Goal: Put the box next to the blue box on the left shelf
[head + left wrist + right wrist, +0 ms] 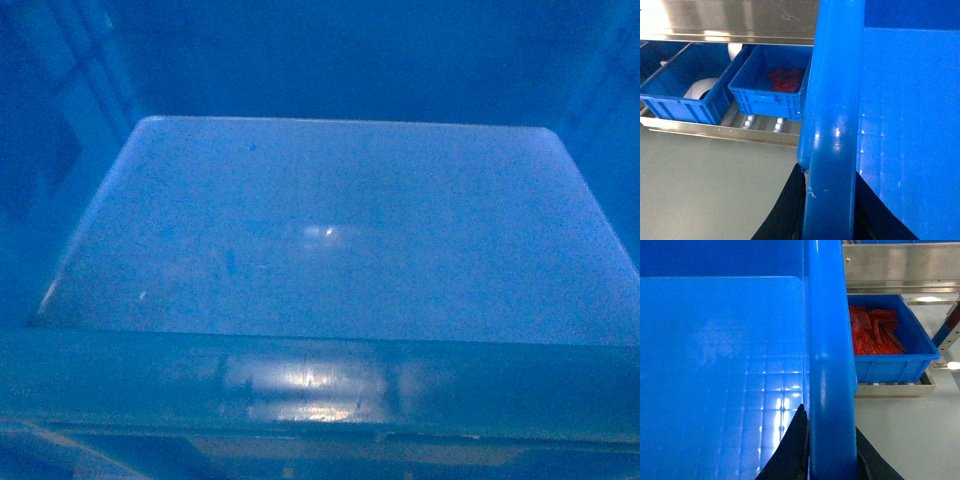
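Note:
The box [330,230] fills the head view, which looks down onto its smooth floor. Its thick rim runs up the left wrist view, and my left gripper [830,172] is shut on that rim, one black finger [785,210] on each side. My right gripper [829,420] is shut on the opposite rim of the box [827,340] in the same way. The left shelf [715,131], with metal rails and white rollers, lies ahead to the left. A blue box [772,87] holding red items stands on it, beside another blue box [680,92] with a white roll.
A steel shelf level [730,20] hangs above the crates. On the right, a further blue crate [890,347] full of red pieces sits on a roller rail [890,390]. Pale floor [705,190] lies below both shelves. The held box blocks the head view.

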Available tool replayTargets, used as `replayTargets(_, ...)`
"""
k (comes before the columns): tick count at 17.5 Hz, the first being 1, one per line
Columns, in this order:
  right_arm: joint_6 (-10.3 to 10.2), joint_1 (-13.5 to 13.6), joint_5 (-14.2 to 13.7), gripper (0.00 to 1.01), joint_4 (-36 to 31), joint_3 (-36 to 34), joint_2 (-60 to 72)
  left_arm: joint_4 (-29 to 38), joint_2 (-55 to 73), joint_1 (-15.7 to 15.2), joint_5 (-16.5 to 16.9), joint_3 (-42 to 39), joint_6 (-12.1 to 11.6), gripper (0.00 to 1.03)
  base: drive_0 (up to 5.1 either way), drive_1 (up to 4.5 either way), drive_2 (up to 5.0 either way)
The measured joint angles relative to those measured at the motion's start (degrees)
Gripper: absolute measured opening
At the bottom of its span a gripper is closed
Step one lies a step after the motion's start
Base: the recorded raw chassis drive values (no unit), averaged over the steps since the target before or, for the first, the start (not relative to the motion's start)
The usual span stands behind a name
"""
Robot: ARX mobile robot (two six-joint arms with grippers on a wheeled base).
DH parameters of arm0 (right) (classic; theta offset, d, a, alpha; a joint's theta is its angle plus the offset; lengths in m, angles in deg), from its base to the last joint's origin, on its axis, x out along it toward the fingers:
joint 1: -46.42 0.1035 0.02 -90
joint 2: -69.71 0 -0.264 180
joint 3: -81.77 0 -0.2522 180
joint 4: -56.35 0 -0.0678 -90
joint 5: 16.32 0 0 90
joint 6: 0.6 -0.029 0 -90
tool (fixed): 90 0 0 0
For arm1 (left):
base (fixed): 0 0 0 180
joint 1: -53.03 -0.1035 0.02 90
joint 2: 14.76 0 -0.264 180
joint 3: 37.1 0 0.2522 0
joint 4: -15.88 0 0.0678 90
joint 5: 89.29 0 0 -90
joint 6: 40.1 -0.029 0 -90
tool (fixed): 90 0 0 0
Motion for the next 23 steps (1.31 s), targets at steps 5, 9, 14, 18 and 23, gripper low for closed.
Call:
replayTargets(5, 0.0, 0.0, 0.0, 0.09, 0.1, 0.0, 0.0, -0.2, 0.0, 0.0, 0.0, 0.0, 0.0, 0.14, 0.0, 0.0, 0.0)
replayTargets(9, 0.0, 0.0, 0.0, 0.09, 0.2, 0.0, 0.0, -0.3, 0.0, 0.0, 0.0, 0.0, 0.0, 0.14, 0.0, 0.0, 0.0)
replayTargets(14, 0.0, 0.0, 0.0, 0.09, 0.2, 0.0, 0.0, -0.3, 0.0, 0.0, 0.0, 0.0, 0.1, 0.14, 0.0, 0.0, 0.0)
replayTargets(18, 0.0, 0.0, 0.0, 0.09, 0.2, 0.0, 0.0, -0.3, 0.0, 0.0, 0.1, 0.0, 0.1, 0.14, 0.0, 0.0, 0.0)
replayTargets(23, 0.0, 0.0, 0.0, 0.09, 0.2, 0.0, 0.0, -0.3, 0.0, 0.0, 0.0, 0.0, 0.0, 0.14, 0.0, 0.0, 0.0)
